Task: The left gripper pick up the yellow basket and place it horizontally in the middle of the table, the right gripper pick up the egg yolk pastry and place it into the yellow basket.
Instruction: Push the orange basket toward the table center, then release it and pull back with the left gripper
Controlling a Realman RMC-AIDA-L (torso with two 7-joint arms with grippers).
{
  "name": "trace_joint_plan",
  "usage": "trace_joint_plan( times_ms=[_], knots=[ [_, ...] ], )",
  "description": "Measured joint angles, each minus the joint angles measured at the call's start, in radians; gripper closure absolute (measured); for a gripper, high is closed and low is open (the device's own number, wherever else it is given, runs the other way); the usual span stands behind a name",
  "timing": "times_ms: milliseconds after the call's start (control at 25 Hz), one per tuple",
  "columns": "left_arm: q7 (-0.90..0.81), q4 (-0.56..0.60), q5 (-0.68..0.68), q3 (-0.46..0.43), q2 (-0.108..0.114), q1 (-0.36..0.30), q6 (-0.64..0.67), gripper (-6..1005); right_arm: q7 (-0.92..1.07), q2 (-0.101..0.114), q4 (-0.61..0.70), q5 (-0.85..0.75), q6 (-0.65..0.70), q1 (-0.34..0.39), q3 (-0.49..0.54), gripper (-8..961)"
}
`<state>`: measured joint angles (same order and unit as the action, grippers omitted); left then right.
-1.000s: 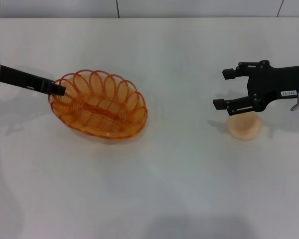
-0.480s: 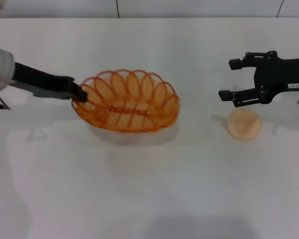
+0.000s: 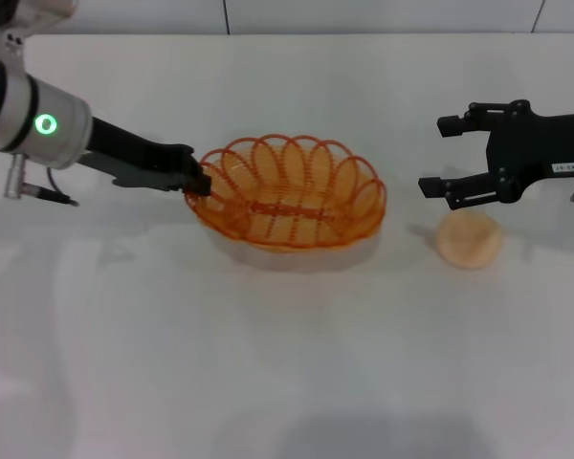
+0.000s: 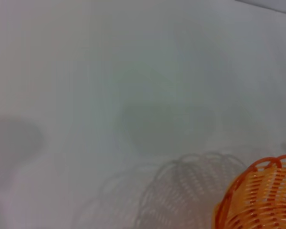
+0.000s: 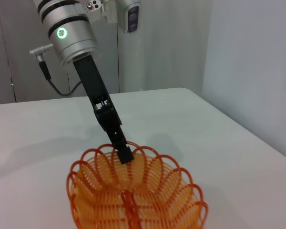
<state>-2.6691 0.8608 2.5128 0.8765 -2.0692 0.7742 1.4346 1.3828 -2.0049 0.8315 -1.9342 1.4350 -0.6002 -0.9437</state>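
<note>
Bare table (image 3: 287, 363) between yellow basket (image 3: 287, 191) and egg yolk pastry (image 3: 469, 239), basket interior unobstructed.

The only print is a small white label (image 3: 561, 167) on the right arm, back from the fingers (image 3: 435, 186) (its dark characters cannot be made out).

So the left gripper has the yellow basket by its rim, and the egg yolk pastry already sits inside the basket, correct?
Not quite. The left gripper does hold the yellow basket by its rim, but the egg yolk pastry lies on the table beside the basket, under the open right gripper. The head view shows it.
</note>
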Motion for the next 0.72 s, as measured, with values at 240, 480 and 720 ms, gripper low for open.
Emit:
trace_joint_plan(
  times_ms=[240, 480, 720],
  knots=[
    [-0.005, -0.057, -0.034, 0.012, -0.009, 0.025, -0.015, 912, -0.001, -0.001, 0.001, 0.0, 0.002, 0.003, 0.002, 83],
    [-0.013, -0.1, -0.049, 0.022, -0.009, 0.025, -0.05, 879, 0.001, -0.003, 0.005, 0.0, 0.005, 0.011, 0.004, 84],
    [-0.014, -0.102, -0.054, 0.025, -0.008, 0.021, -0.054, 846, 0.001, -0.005, 0.006, 0.001, 0.006, 0.014, 0.004, 83]
  ],
)
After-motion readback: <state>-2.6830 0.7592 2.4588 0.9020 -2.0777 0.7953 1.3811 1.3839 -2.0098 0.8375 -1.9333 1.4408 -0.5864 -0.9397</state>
